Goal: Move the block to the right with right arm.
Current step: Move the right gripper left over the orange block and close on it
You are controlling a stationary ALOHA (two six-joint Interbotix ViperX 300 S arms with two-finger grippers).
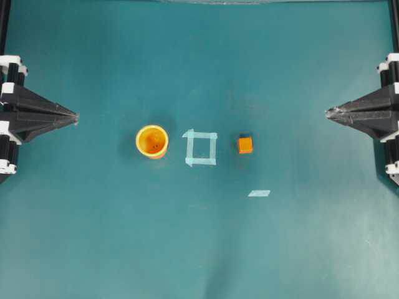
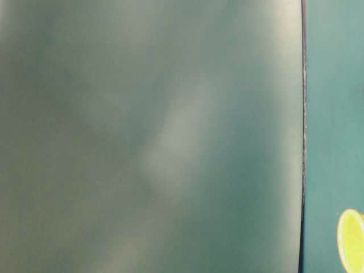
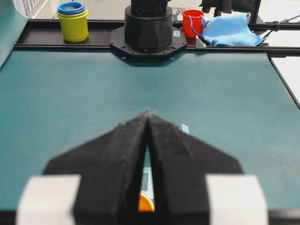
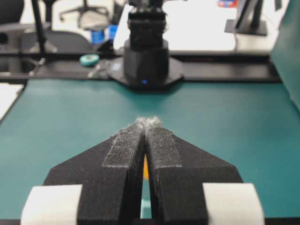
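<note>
Small plain-faced orange cube point(image 1: 245, 145) on matte teal mat point(image 1: 199, 249); black pointed left gripper point(image 1: 76, 116) and right gripper point(image 1: 328, 113) closed, empty.

Even, soft overhead light; table-level view a blurred, washed-out teal haze

An orange-yellow cup point(image 1: 152, 141) stands left of centre on the teal mat point(image 1: 199, 249). Just right of it lies a square tape outline point(image 1: 201, 148); a loose tape strip point(image 1: 259, 193) sits lower right.
</note>
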